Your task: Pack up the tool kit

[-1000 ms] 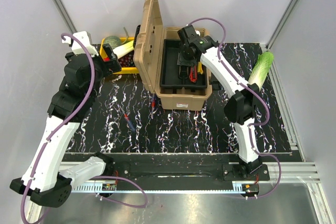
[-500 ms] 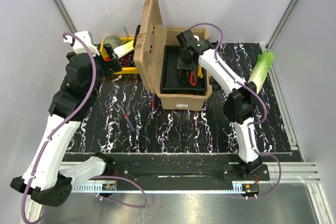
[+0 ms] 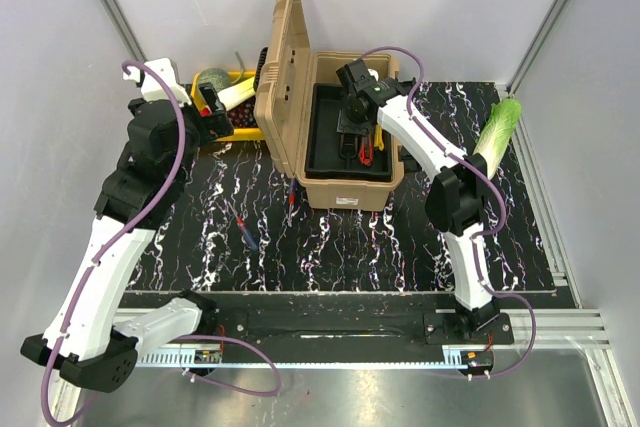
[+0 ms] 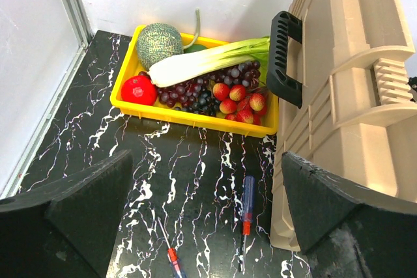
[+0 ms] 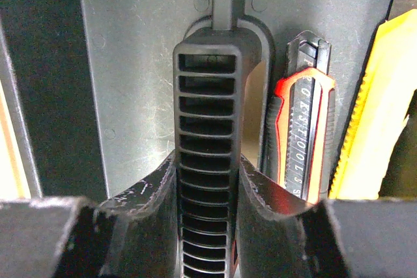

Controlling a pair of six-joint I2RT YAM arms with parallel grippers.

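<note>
Tan toolbox (image 3: 350, 187) is stood open at the far middle of the table (image 3: 400, 237). The ribbed handle (image 5: 207, 96) of its black inner tray (image 3: 325, 132) is clasped by the right gripper (image 5: 207, 174). The left gripper (image 4: 205, 167) is spread wide above two screwdrivers (image 4: 247, 196), left of the box.

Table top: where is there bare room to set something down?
The widest bare stretch of the table runs in front of the toolbox, toward the arm bases. Another lies between toolbox and cabbage. Crowded: the left, with two screwdrivers and the yellow crate; inside the toolbox, the right pincer grips the tray handle.
</note>
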